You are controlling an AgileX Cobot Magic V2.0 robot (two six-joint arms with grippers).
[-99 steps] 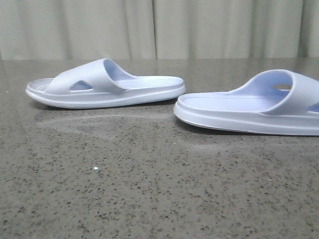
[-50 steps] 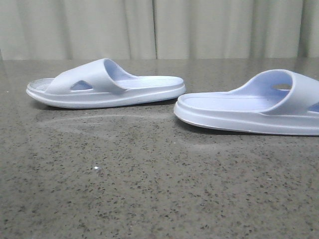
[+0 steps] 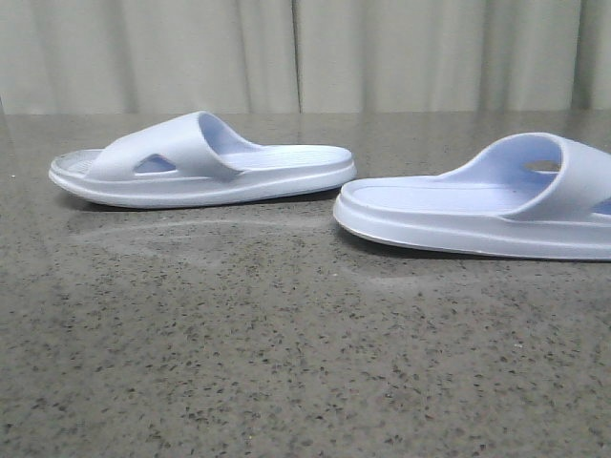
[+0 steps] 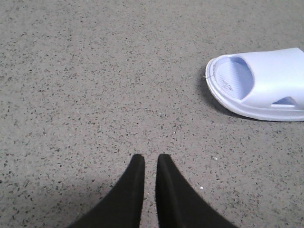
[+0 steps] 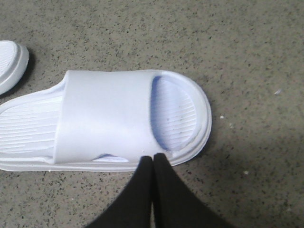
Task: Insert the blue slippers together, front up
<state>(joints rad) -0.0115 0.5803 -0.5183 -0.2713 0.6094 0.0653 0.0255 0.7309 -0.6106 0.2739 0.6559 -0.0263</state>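
Observation:
Two pale blue slippers lie sole-down on the speckled table, heels facing each other. The left slipper [image 3: 200, 162] is toward the back left, its toe pointing left; it also shows in the left wrist view [image 4: 266, 85]. The right slipper [image 3: 477, 210] is at the right, its toe cut off by the frame edge. My left gripper [image 4: 150, 159] hovers over bare table, its fingers nearly together and empty, well apart from the left slipper. My right gripper [image 5: 153, 157] is shut and empty, its tips at the side rim of the right slipper [image 5: 109, 118] by the strap's toe edge.
The dark speckled tabletop [image 3: 286, 363] stretches in front of both slippers. A pale curtain [image 3: 305, 57] hangs behind the table's far edge. The left slipper's heel [image 5: 9, 66] shows beside the right slipper's heel end in the right wrist view.
The slippers have not moved. A small bright speck on the table in front of the left slipper no longer shows.

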